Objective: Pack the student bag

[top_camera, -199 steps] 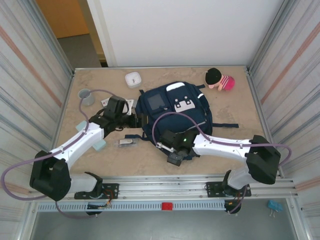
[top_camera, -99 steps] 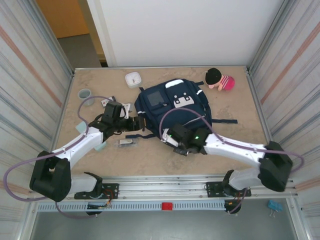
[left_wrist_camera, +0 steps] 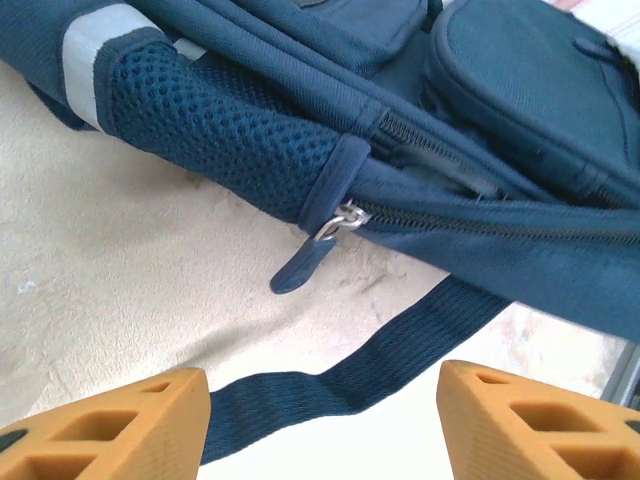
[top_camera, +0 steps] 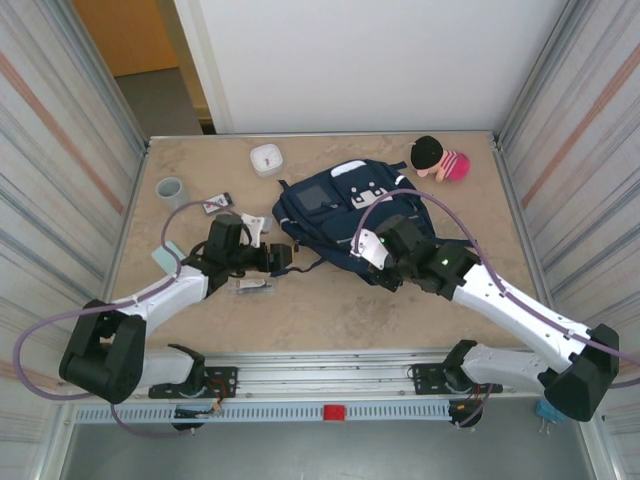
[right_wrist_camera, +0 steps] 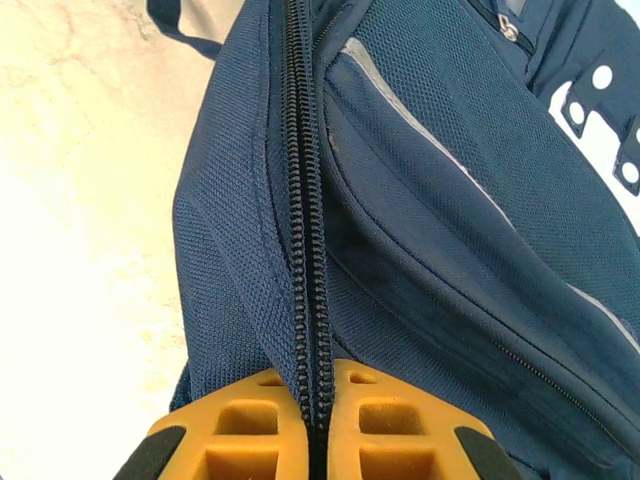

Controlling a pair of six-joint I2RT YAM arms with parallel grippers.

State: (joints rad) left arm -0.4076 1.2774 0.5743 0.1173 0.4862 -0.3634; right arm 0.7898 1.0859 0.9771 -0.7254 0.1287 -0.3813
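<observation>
The student bag (top_camera: 335, 205), navy with a white buckle patch, lies in the middle of the table. My right gripper (top_camera: 380, 252) is at its near side, shut on the zipper seam (right_wrist_camera: 300, 230); in the right wrist view the fabric is pinched between the orange fingers of the right gripper (right_wrist_camera: 318, 425). My left gripper (top_camera: 287, 257) stands open by the bag's left near corner. In the left wrist view the left gripper (left_wrist_camera: 325, 430) has a dark strap (left_wrist_camera: 380, 355) lying on the table between its fingers (left_wrist_camera: 110, 430), untouched. A zipper pull (left_wrist_camera: 318, 248) hangs from the bag just beyond.
At the back right sits a plush toy (top_camera: 440, 158). A white round container (top_camera: 266, 158) is at the back, a grey cup (top_camera: 172, 190) and a small card (top_camera: 218, 203) at the left. A small clip-like item (top_camera: 255, 285) lies under the left arm. Metal walls stand on both sides.
My right gripper closed on the bag's seam and moved up and to the right, dragging that edge. The left gripper moved down a little, narrowing slightly.
</observation>
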